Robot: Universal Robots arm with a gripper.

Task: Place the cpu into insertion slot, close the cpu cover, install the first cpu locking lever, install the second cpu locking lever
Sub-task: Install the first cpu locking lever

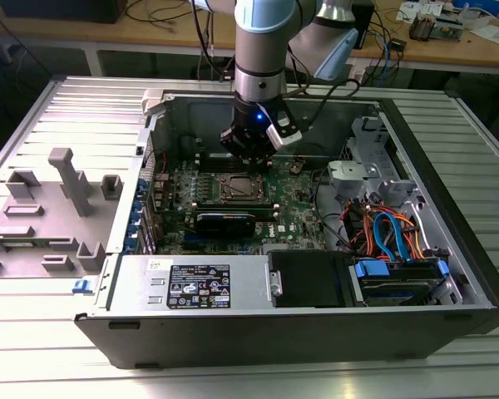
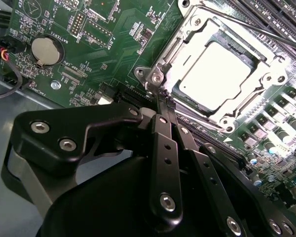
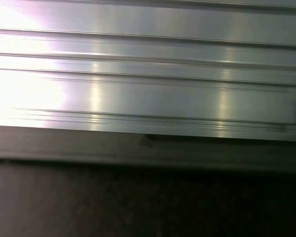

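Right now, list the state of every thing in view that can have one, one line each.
cpu: seated flat in the insertion slot, metal top showing.
cpu cover: closed down over the cpu, framing it.
locking lever: raised, slanting out past the cover's edge.
claw: shut, tips pressed together at the cover's corner.
computer case: side open, motherboard exposed.
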